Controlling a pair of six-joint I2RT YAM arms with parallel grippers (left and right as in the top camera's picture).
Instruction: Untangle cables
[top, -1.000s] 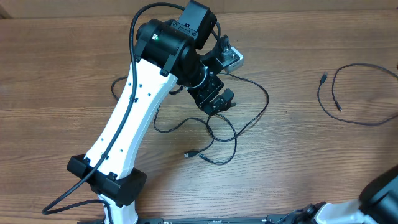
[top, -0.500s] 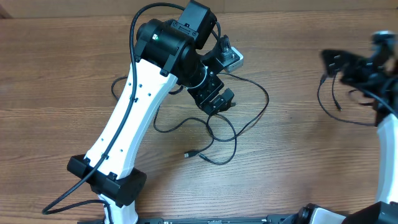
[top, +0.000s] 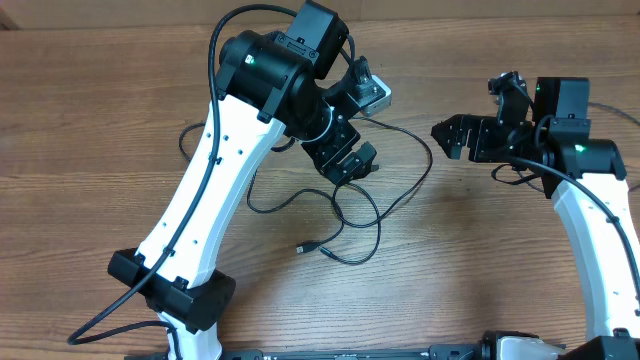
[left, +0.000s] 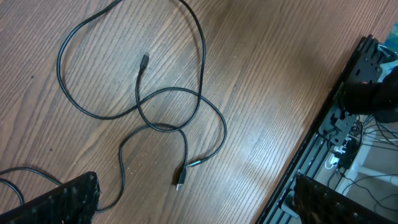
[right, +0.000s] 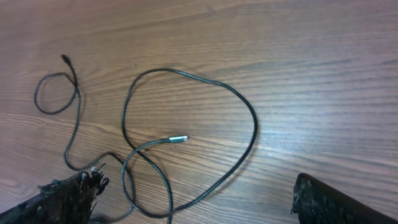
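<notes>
Thin black cables (top: 405, 195) lie tangled in crossing loops on the wooden table, with small plugs (top: 300, 247) at the front. My left gripper (top: 360, 125) hovers open over the tangle's upper part. In the left wrist view the loops (left: 186, 99) lie ahead of my open left gripper (left: 193, 210), a plug (left: 180, 180) close between the fingers' line. My right gripper (top: 478, 112) stands open to the right of the tangle, and another cable (top: 520, 180) peeks out under that arm. The right wrist view shows a cable loop (right: 252, 127) with a silver plug (right: 177, 139) ahead of the open right gripper (right: 199, 208).
The white left arm (top: 215, 170) crosses the table's left half from its base at the front. The right arm (top: 600, 220) rises along the right edge. A black rail and loose wiring (left: 339, 134) run beyond the table's edge in the left wrist view.
My right arm has swung in from the front right corner, leftward over the right-hand cable, and now covers most of it. The left arm and the tangle have not moved.
</notes>
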